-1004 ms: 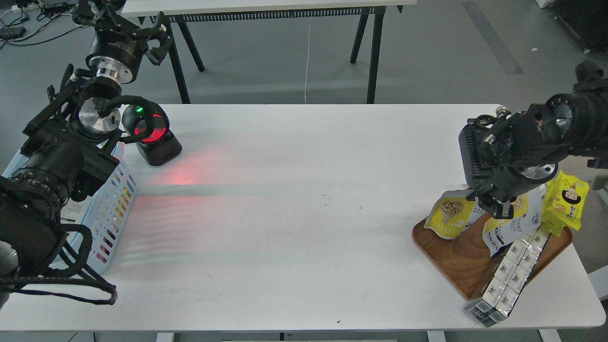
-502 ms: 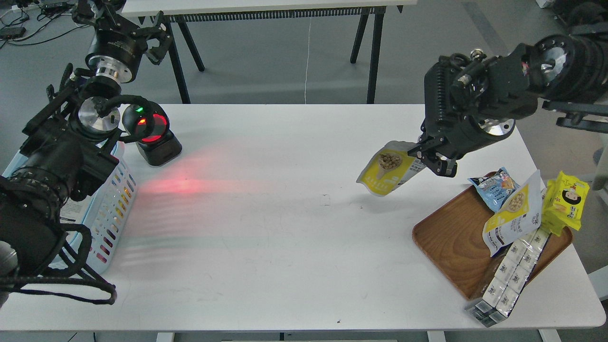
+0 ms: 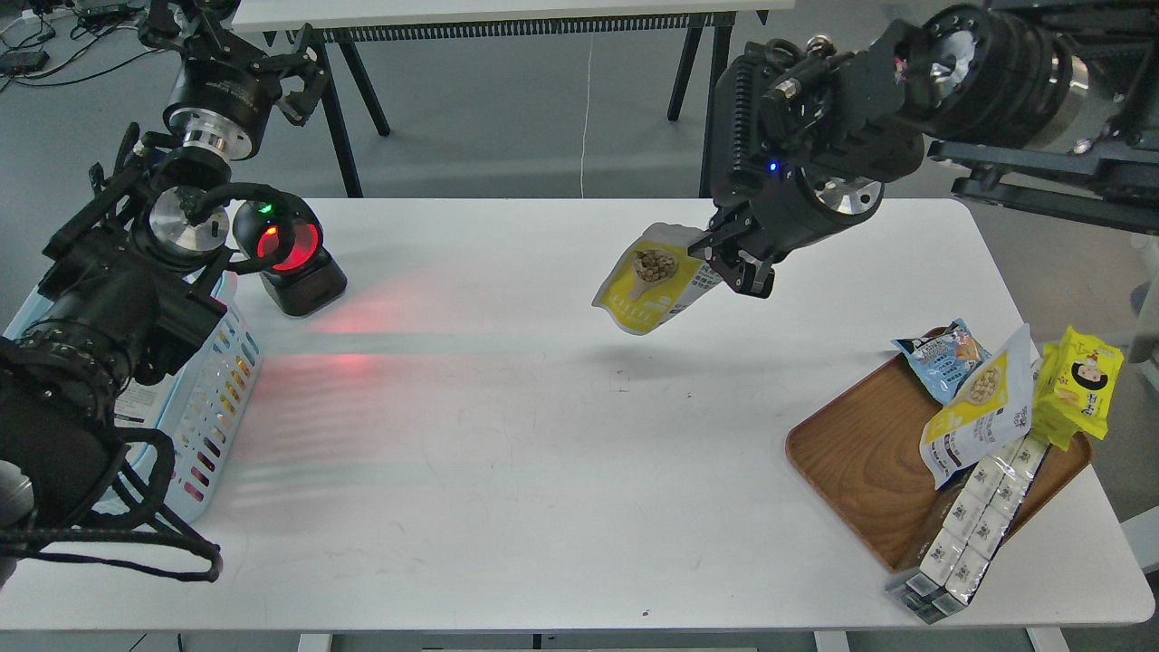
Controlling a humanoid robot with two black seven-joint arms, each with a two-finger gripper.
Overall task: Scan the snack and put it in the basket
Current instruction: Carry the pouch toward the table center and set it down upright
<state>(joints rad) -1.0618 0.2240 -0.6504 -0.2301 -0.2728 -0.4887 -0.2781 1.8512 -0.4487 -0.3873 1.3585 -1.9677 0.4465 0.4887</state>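
No brand or wording legible anywhere; only dark print too small to make out on the snack (image 3: 650,290), plus its round picture of beige balls on a yellow panel. Same for the second yellow-and-white pouch (image 3: 982,412), the light-blue packet (image 3: 940,355) and the bright yellow packet with a cartoon face (image 3: 1082,380), all leaning together at the far right end of the wooden tray (image 3: 856,462). Small dark marks on the strip of white packs (image 3: 973,525) along the tray's right edge, unreadable.

Snack held in the air above the middle of the white surface (image 3: 543,471), tilted, bottom end hanging down and to the left. Right gripper (image 3: 729,263) pinched on the pouch's upper right corner, so the pouch hung just left of and below the fingers, well apart from the tray.

Scanner (image 3: 294,258) at the far left of the surface, glowing red with a green light on top, red light thrown across the surface to its right. Light-blue basket (image 3: 222,380) at the left edge, partly hidden behind the left arm. Left gripper (image 3: 299,77) raised beyond the far left corner, fingers spread with nothing between them.
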